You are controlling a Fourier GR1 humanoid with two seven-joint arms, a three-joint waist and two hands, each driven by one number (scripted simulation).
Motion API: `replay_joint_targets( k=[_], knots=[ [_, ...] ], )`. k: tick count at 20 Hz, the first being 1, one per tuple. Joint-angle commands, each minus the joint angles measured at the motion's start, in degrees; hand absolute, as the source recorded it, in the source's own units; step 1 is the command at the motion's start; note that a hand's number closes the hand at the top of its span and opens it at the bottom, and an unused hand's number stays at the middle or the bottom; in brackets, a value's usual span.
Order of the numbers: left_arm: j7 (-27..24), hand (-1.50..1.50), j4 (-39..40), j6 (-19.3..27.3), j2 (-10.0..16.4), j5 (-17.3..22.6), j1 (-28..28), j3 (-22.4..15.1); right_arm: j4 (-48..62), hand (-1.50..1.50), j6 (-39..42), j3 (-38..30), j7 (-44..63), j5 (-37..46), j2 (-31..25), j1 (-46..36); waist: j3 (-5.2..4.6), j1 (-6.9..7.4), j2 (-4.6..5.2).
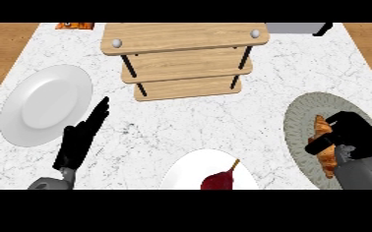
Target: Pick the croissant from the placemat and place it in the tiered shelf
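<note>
Status: right hand (347,130) is at the lower right of the view, forearm coming in from the bottom edge. Its fingers (320,145) are curled across the middle of the croissant (320,126), so the hand is closed on it. Croissant runs lengthwise away from the robot, and both ends stick out past the fingers. It's over the placemat (298,120), which is grey, round and cut off by the right edge. Can't tell whether the croissant is lifted or touching the mat. It's on the mat's left-centre part, as far as the mat is in view; the right part is covered by the hand and forearm.

Left hand (78,140) is at the lower left, open and holding nothing. Fingers are straight and together, pointing up and slightly right. It rests above the counter (276,78), just beside the right rim of the big plate (44,105), which is white.

Small plate (185,169), also white, is at bottom centre between the two forearms, cut off by the bottom edge. On it is a dark red item (220,181) with a thin stalk; can't tell what it is.

Shelf (185,59) is at the far side, centre. It's wooden, with three stepped tiers, black posts and grey knobs on the top corners, well apart from the croissant.

Orange packet (75,25) is at the far left edge, grey box (294,28) at the far right. Counter is white marble.
</note>
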Motion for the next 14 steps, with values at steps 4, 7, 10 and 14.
replay_joint_targets(
  k=[4,7,10,14],
  knots=[
    [0.4,0.00,0.5,0.2,-0.7,-0.8,0.7,-1.0,-19.4,1.50,4.8,20.3,-6.9,4.9,9.0,-3.0,0.21,0.56,-0.54],
    [1.3,0.00,1.0,0.7,-1.1,-0.4,-0.7,0.3,-31.1,1.50,7.8,24.7,1.5,11.1,9.1,-1.8,0.27,-1.17,-0.25],
    [1.4,0.00,-0.4,0.1,0.3,0.0,1.0,1.1,-44.3,1.50,12.5,26.1,6.3,16.5,5.0,1.0,0.28,-1.82,-0.52],
    [0.9,0.00,-0.4,0.6,-1.4,-0.6,1.5,0.3,-54.4,1.50,16.1,19.7,8.6,17.0,8.3,-5.3,0.30,-1.09,-0.19]
  ],
)
